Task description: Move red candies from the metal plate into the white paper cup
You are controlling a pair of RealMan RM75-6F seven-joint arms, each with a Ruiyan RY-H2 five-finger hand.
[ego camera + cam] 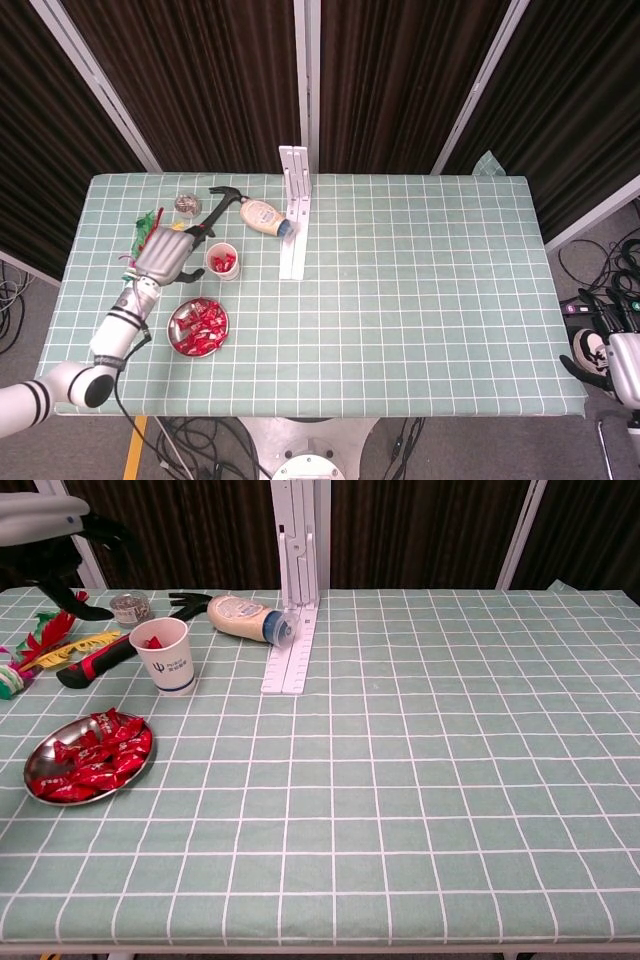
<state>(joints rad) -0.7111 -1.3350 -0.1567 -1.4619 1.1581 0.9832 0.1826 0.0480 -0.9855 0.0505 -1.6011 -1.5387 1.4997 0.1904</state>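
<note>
The white paper cup (pixel 221 262) stands upright left of the table's middle, with red candies (pixel 152 642) inside it. In front of it lies the metal plate (pixel 183 312), which carries several red candies (pixel 201 327). My left hand (pixel 163 256) hovers left of the cup and above the table, fingers apart and holding nothing. In the chest view the left hand (pixel 88 538) sits at the top left, raised well above the cup (pixel 167 656) and the plate (pixel 40 755). My right hand appears at the right edge of the head view.
A hammer (pixel 100 658) lies just behind the cup, and a small tin (pixel 127 608) behind that. A mayonnaise bottle (pixel 245 617) lies against a white rail (pixel 292 630). A feather toy (pixel 40 640) rests at the left edge.
</note>
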